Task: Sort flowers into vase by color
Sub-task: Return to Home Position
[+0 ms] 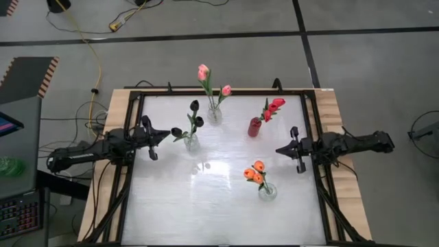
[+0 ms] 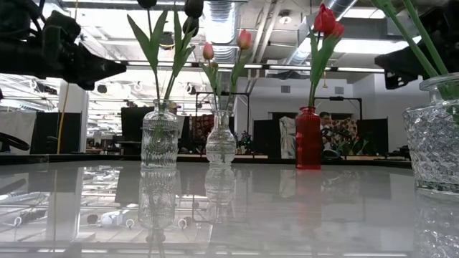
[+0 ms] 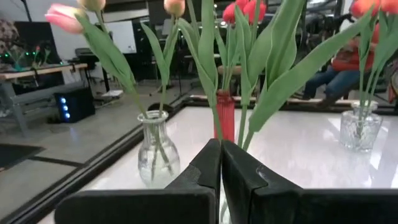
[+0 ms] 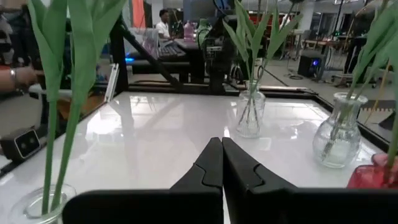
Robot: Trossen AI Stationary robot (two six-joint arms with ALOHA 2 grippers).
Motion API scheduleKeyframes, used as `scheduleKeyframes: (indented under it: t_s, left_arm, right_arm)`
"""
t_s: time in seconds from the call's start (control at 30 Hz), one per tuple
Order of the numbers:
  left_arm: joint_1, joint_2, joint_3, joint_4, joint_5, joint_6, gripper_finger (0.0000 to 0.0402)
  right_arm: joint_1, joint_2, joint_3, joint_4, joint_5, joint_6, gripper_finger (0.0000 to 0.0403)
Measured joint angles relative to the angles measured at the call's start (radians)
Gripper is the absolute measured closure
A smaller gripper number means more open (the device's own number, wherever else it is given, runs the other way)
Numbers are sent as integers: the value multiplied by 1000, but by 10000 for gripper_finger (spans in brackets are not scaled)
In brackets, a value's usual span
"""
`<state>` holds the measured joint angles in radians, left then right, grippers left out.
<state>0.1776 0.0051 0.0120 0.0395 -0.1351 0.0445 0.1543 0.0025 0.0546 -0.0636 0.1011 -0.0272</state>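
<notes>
At the left edge of the tabletop, the left gripper hung with its two fingers pressed together on nothing, pointing toward the right edge. Just ahead of its tips stood the left clear vase with the black tulips. Their stems were roughly upright, and one head leaned out toward the gripper; whether it touched could not be told. Farther in, near the far edge, the far clear vase held the pink tulips. Right of the middle, the red vase held the red tulips. Toward the near edge on the right side, the near clear vase carried the orange tulips. No flower lay loose on the tabletop, so the sorting looked done. At the right edge, the right gripper was likewise closed and empty, pointing toward the left edge. The red vase stood ahead of it toward the far side and the orange tulips ahead toward the near side, both apart from it. The left arm seemed the nearer to any flower. Each arm's retreat would best run straight back along its own line, away from the standing stems.
</notes>
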Motion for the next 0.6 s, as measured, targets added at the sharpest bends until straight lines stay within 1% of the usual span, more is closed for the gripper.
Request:
scheduleKeyframes:
  t_s: [0.13,0.3,0.6]
  left_arm:
    - [0,0,0,-4,-1,12,401]
    - [0,5,0,-5,22,7,401]
    - [0,5,0,-6,23,49,401]
  right_arm:
    - [0,1,-41,91,-17,0,379]
    - [0,0,-41,86,-22,-3,379]
    - [0,3,-41,80,-23,0,376]
